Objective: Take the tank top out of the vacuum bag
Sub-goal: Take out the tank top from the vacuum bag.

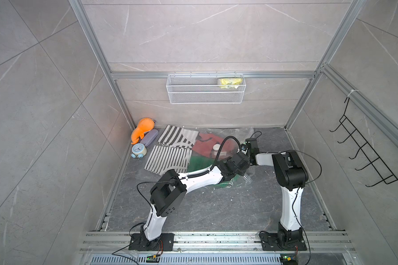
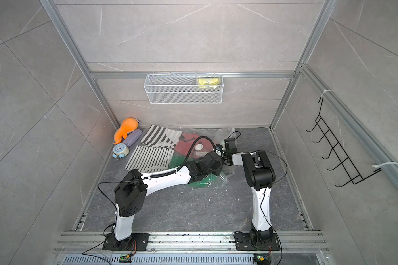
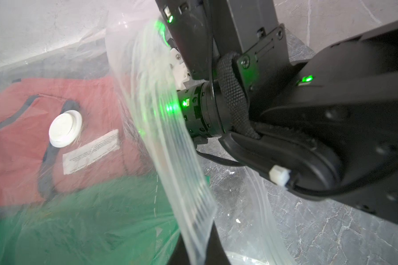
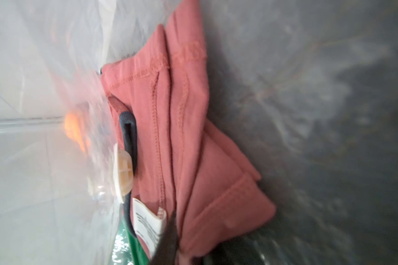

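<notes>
- Firstly, the left pincer (image 3: 198, 249) is closed on the vacuum bag (image 1: 237, 134). It pinches the upper lip at the ribbed zip-seal strip (image 3: 186, 183) and holds it lifted off the dark table top (image 1: 216, 206), so the mouth of the bag stands open.
- The right pincer (image 4: 189, 252) is inside this mouth, with its dark fingers (image 4: 168, 238) at the edge of the red tank top (image 4: 193, 137). Some red cloth lies between them, but this wrist view is blurred and I cannot tell if they are closed on it.
- The tank top lies folded inside the bag, under the round white valve (image 3: 64, 128). It touches a green garment (image 3: 78, 218) which is in the bag too.
- In both top views the bag lies at the far side of the table, just beside two striped garments (image 1: 168, 158) which are outside it.
- I judge the tank top to be light, soft and limp. It will not keep its shape, and a pinch on one layer only may unfold it and leave the rest behind.
- The best place to hold seems to be the thick stitched hem nearest to the mouth, taken through all the folded layers.
- The bag film looks thin, crinkly and slippery, and the cloth may drag on it and pull the whole bag along. The zip strip is the stiffer part, so a hold there is a good anchor.
- The green garment could come out together with the red one, and the hard valve could catch the cloth.
</notes>
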